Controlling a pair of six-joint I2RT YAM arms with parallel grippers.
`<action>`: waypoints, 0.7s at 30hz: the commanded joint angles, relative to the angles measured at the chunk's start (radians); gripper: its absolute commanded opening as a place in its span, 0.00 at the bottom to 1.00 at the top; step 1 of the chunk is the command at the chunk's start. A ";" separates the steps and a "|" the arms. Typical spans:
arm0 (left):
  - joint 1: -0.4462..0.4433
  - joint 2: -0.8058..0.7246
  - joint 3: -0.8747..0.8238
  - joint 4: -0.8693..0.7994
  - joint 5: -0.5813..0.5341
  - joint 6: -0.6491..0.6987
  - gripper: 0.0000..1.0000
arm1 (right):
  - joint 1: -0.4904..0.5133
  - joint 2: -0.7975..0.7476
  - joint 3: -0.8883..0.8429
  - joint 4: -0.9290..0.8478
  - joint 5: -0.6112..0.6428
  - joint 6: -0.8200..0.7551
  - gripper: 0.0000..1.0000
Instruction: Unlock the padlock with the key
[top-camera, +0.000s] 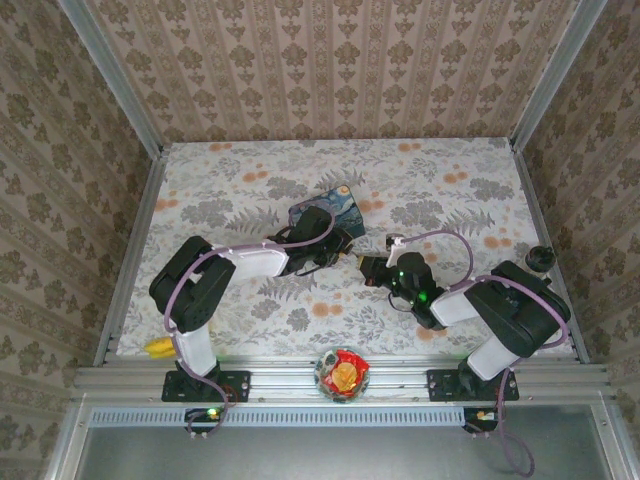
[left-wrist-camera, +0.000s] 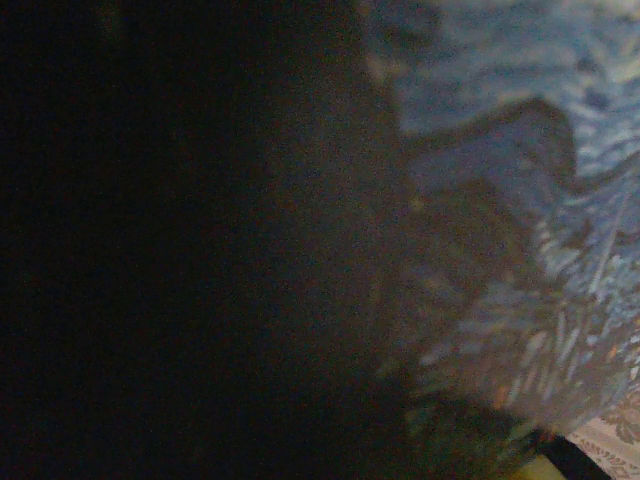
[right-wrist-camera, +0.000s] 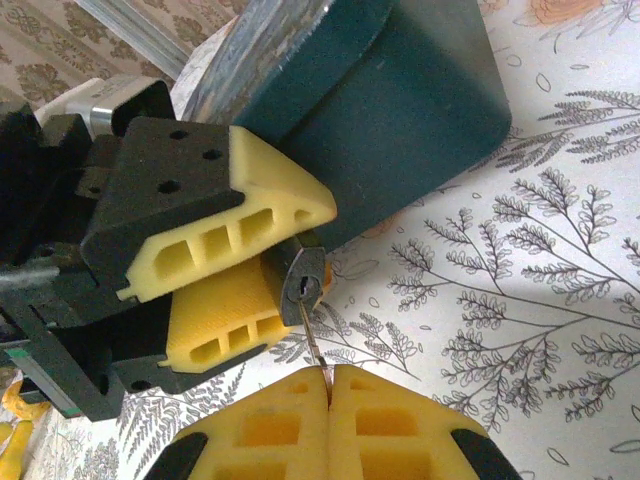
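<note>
Right fingers (right-wrist-camera: 265, 430) pinched together on key (right-wrist-camera: 312, 338), left fingers (right-wrist-camera: 270, 200) clamping small dark padlock (right-wrist-camera: 303, 278) (silvery keyhole face)

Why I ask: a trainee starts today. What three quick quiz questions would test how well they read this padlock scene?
1. True or false: the right gripper stands open.
2. What grips the padlock? A) the left gripper B) the right gripper C) neither
3. In the right wrist view, what large thing stands just behind the padlock?

Key
1. False: it is shut on the key, whose tip meets the padlock's keyhole.
2. A
3. The blue box.
</note>
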 joint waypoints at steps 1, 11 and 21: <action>-0.011 0.044 0.001 -0.066 0.100 -0.102 0.00 | 0.006 -0.020 0.023 -0.023 0.040 -0.032 0.00; -0.013 0.045 0.005 -0.062 0.108 -0.099 0.00 | 0.006 -0.024 0.036 -0.052 0.060 -0.050 0.00; -0.016 0.058 0.011 -0.056 0.117 -0.105 0.00 | 0.006 -0.024 0.049 -0.049 0.046 -0.059 0.00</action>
